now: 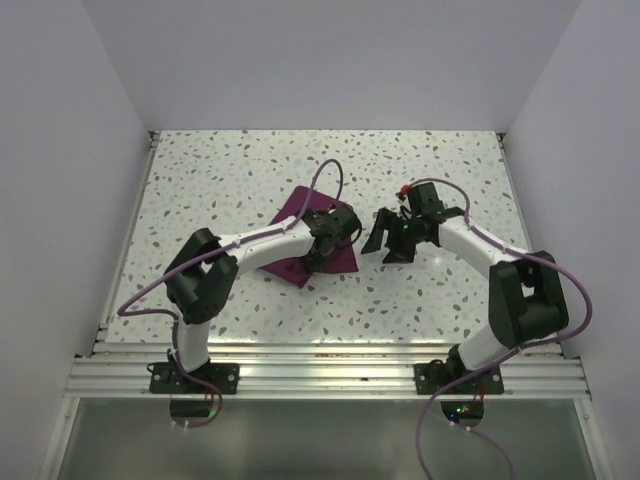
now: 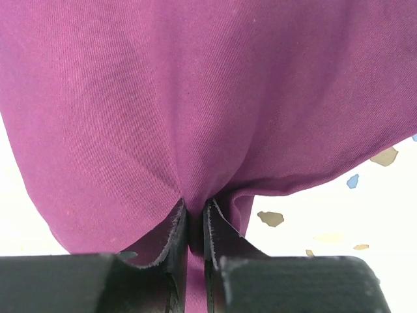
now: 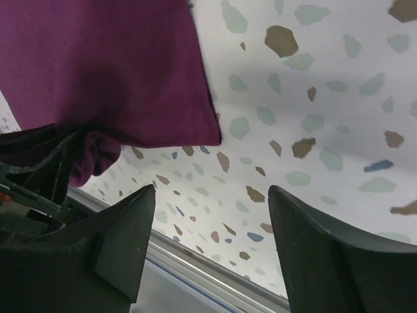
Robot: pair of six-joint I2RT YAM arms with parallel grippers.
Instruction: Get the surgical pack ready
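Colours noted: cloth (image 2: 195,98) uniform dark magenta-purple, fine twill weave, no print. table (image 3: 326,98) white terrazzo, scattered flecks of grey-green, brown and tan, a few blue. left gripper (image 2: 194,208) and right gripper (image 3: 212,192) matt black. arm links (image 1: 262,238) white, joints black. cables (image 1: 329,164) pale purple. rail (image 1: 330,368) silver-grey, ribbed.

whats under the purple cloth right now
Only the speckled table shows past the edges of the purple cloth. The left gripper pinches a fold of it. Whatever lies beneath or inside is covered and cannot be told.
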